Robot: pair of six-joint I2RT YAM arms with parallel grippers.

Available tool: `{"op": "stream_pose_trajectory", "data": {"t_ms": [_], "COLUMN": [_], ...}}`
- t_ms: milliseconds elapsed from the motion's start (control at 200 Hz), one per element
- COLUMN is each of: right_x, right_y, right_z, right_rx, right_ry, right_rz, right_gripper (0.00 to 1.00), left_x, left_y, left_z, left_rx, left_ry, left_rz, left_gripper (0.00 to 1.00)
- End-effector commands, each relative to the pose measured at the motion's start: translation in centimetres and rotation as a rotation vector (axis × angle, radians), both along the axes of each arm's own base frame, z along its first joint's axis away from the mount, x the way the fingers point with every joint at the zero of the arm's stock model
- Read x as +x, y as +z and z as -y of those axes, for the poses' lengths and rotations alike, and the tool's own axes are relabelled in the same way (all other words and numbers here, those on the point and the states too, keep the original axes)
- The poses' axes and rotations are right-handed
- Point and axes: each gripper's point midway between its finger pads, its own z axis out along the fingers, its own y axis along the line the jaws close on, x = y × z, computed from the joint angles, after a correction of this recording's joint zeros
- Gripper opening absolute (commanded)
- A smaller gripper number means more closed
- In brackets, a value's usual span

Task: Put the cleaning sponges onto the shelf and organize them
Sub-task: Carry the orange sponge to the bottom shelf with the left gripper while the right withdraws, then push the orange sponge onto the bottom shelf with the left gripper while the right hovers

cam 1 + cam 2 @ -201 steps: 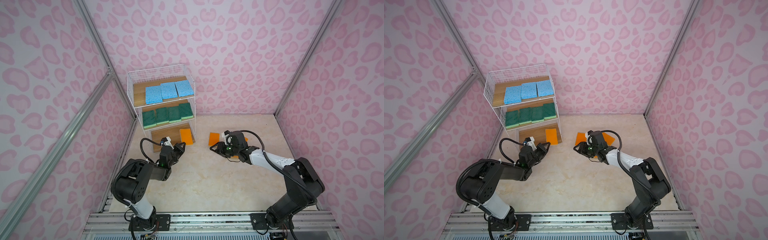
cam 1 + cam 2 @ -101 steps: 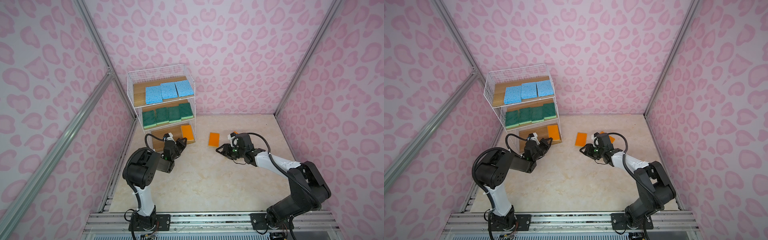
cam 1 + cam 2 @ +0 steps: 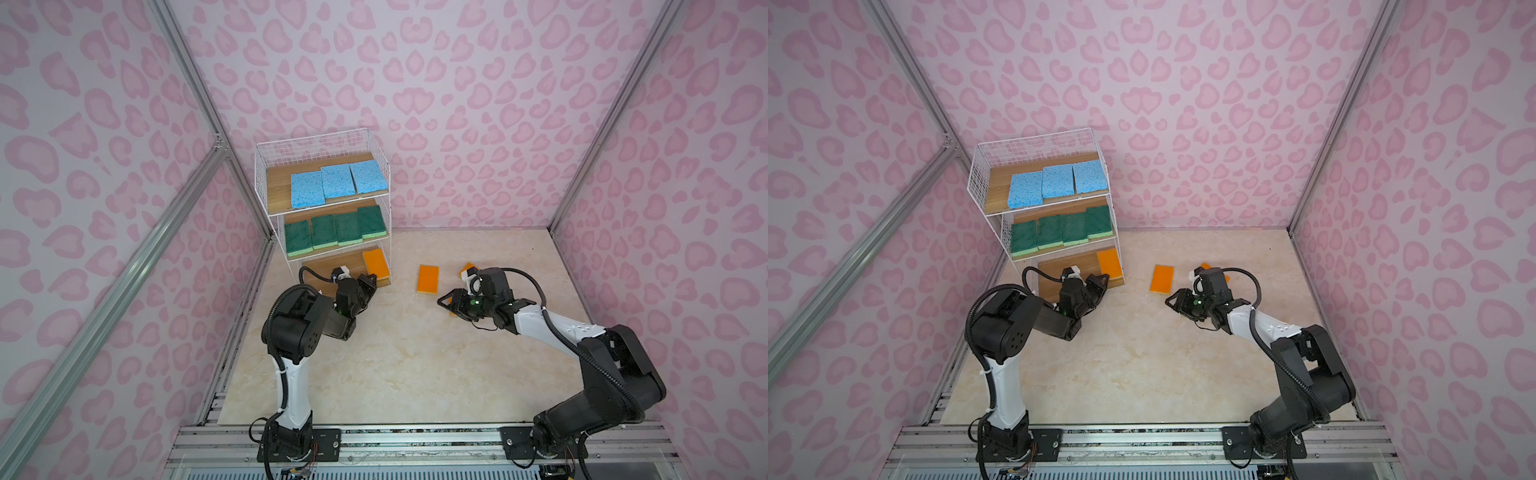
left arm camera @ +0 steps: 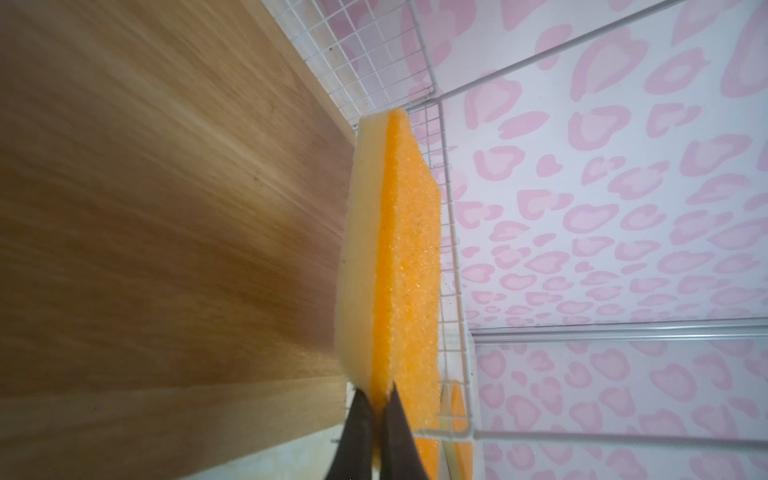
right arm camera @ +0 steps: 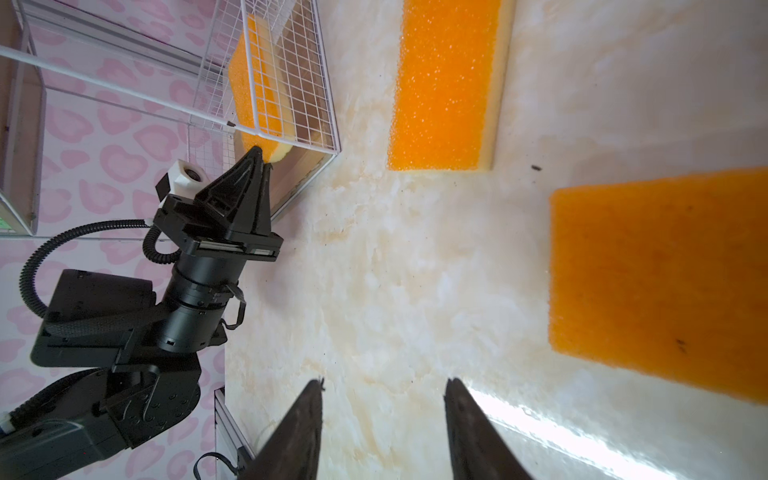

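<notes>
The shelf [image 3: 324, 141] [image 3: 1034, 141] stands at the back left. Three blue sponges [image 3: 332, 183] lie on its top board and several green ones [image 3: 336, 230] on the middle board. One orange sponge [image 3: 376, 264] [image 4: 399, 257] rests at the right end of the bottom board, against the wire side. My left gripper [image 3: 368, 282] [image 4: 376, 395] is shut on its near edge. A second orange sponge [image 3: 428, 279] [image 5: 444, 83] lies flat on the floor, and a third [image 5: 660, 270] lies beside my right gripper [image 3: 446, 301] [image 5: 384, 384]. That gripper is open and empty, low over bare floor.
Pink patterned walls [image 3: 457, 104] close the cell on three sides. The marble floor [image 3: 395, 365] runs forward to the metal rail [image 3: 415, 440] that carries both arm bases. The bottom board [image 4: 166, 208] is bare left of the orange sponge.
The left gripper has pushed its orange sponge further onto the bottom board, and that arm's elbow has risen. The right gripper has drawn back to the right, off the floor sponge.
</notes>
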Motion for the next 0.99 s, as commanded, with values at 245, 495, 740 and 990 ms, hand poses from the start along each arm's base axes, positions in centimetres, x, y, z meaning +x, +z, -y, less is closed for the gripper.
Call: {"op": "stream_pose_trajectory", "data": {"t_ms": [245,495,740,990], "right_x": [0.6,0.9,1.0,1.2], "right_y": [0.3,0.4,0.5,0.8], "right_z": [0.0,-0.2,0.0,0.0], "right_rx": [-0.008,0.000,-0.006,-0.015], "right_ry": [0.004,-0.003,-0.009,-0.018], "right_rz": [0.011,0.011,0.014,0.021], "right_gripper": [0.49,0.49,0.49,0.49], "left_x": [-0.6,-1.1,-0.7,-1.4], "left_y": [-1.0,-1.0,-0.9,-1.1], "left_z": [-0.1,-0.7,0.2,0.3], "left_rx": [-0.002,0.006,0.006,0.025], "left_ry": [0.041,0.045,-0.007,-0.035], "left_rz": [-0.022,-0.032,-0.035,-0.051], "left_gripper": [0.04,0.06,0.35,0.67]}}
